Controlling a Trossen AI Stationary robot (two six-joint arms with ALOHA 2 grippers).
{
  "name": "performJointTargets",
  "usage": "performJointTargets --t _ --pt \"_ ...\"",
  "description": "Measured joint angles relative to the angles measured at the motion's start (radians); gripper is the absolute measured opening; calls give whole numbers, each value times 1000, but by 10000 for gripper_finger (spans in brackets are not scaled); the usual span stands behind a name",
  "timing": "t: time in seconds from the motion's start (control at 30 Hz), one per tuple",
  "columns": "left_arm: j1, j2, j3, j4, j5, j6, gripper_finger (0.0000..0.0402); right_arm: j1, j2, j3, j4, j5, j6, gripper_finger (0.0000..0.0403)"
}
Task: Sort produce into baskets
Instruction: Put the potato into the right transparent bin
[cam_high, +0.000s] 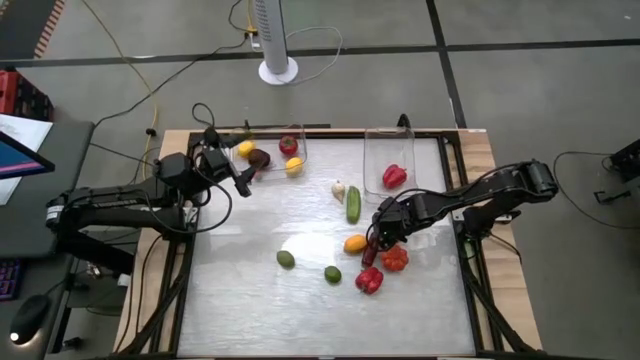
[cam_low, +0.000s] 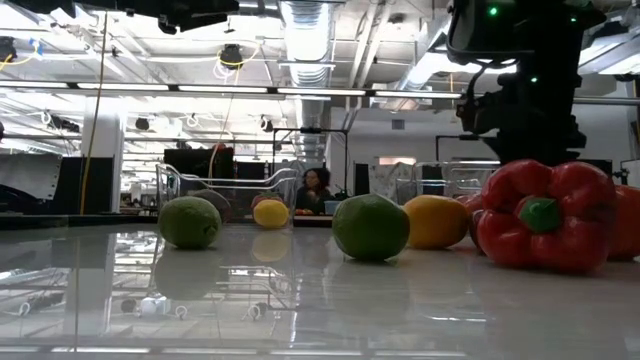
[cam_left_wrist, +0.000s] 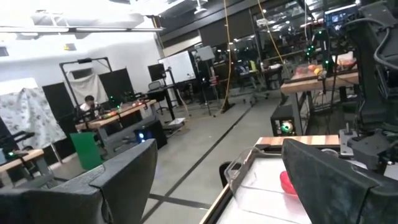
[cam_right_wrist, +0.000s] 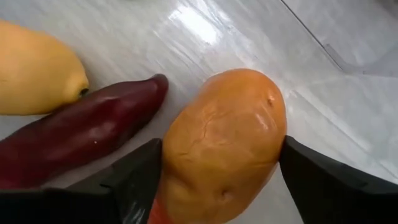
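Note:
My right gripper (cam_high: 380, 240) is down among a cluster of produce at the table's right middle. Its fingers stand on both sides of an orange-brown, potato-like piece (cam_right_wrist: 224, 143). Beside this lie a dark purple-red long piece (cam_right_wrist: 81, 134) and a yellow piece (cam_right_wrist: 34, 68). A red pepper (cam_high: 369, 280), two green limes (cam_high: 286, 259) (cam_high: 332, 274), a cucumber (cam_high: 353, 203) and a white bulb (cam_high: 338, 189) lie on the table. The left basket (cam_high: 300, 135) holds several pieces. The right basket (cam_high: 372, 150) holds a red pepper (cam_high: 394, 176). My left gripper (cam_high: 240, 180) is open and empty by the left basket. My right gripper is starting to close on the orange-brown piece between its two fingers (cam_right_wrist: 134, 174), one on each of its long sides (cam_right_wrist: 171, 155), with the fingers slanting down from the table's right. I cannot tell whether the piece rests on the table or is lifted.
A white fan base (cam_high: 278, 70) stands beyond the far edge. The table has a raised dark rim (cam_high: 470, 250). Bare tabletop lies at the near side and left middle (cam_high: 240, 290). A person (cam_low: 315, 190) sits in the room behind the table.

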Motion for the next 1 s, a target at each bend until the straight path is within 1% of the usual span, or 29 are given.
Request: performJointTargets --t 0.17,0.37,0.6,0.73,0.8,0.9,1.0 --pt "0 0 0 -23 -6 -2 331 0 0 -1 -1 3 -15 302" --pt "0 0 0 -41 -8 -11 331 3 2 30 -34 4 -40 294" --pt "0 0 0 -42 -8 -26 331 15 -3 177 -116 76 -142 293" --pt "0 0 0 -49 -8 -27 331 13 -52 258 -97 102 -218 292" --pt "0 0 0 -52 -8 -27 331 14 -86 284 -101 157 -249 293" --pt "0 0 0 -52 -8 -27 331 5 -146 302 -102 284 -287 294" --pt "0 0 0 -52 -8 -28 331 -33 -190 303 -142 385 -348 298"
